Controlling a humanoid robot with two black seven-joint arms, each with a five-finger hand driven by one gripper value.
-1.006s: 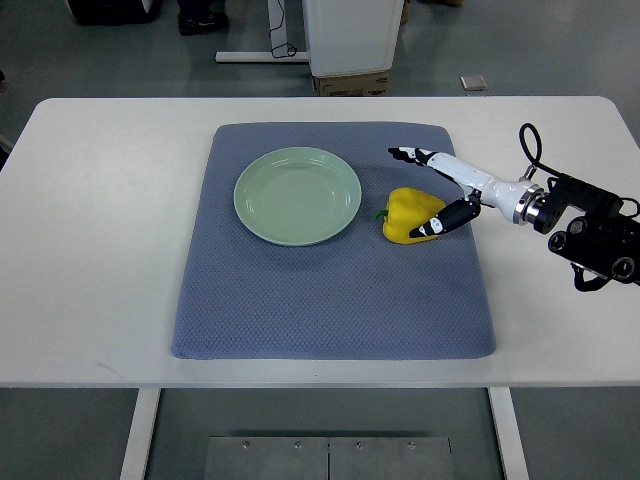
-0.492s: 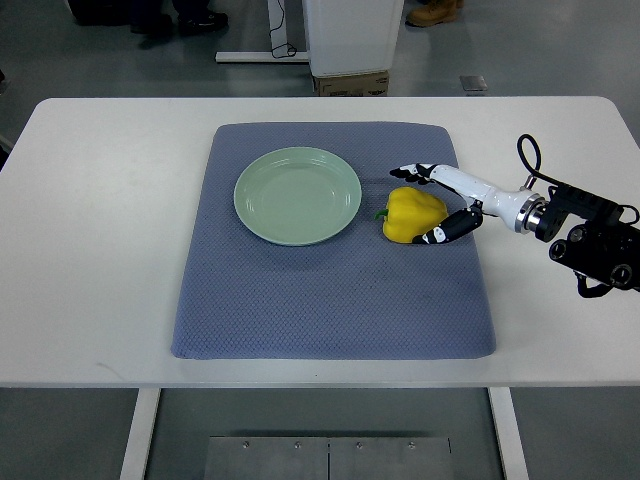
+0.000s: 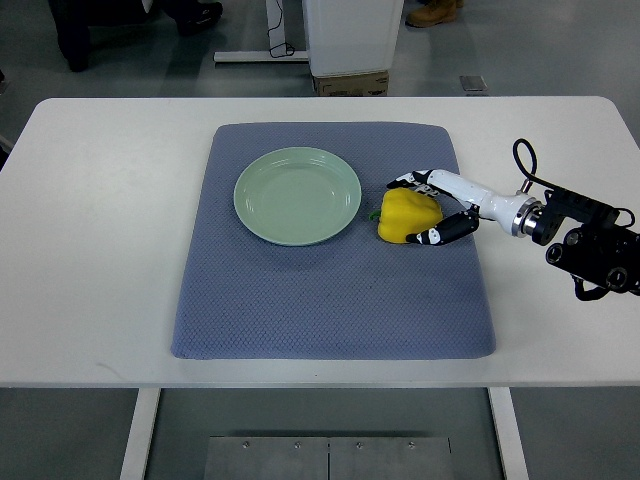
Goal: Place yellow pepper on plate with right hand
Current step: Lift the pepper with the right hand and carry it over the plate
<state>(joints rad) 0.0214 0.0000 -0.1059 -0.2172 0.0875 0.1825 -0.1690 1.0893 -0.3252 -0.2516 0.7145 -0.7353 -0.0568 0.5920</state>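
Observation:
The yellow pepper lies on the blue-grey mat, just right of the pale green plate. My right hand reaches in from the right edge and wraps the pepper. Its fingers curl over the far side and the thumb presses the near side. The pepper rests on the mat, a small gap away from the plate's rim. Nothing is on the plate. The left arm does not show.
The mat covers the middle of a white table. My right forearm and its black wrist unit hang over the table's right part. Beyond the far edge stand a white cabinet base and a person's shoes.
The right hand's fingers have closed in from a wide spread onto the pepper. The pepper has shifted slightly left toward the plate.

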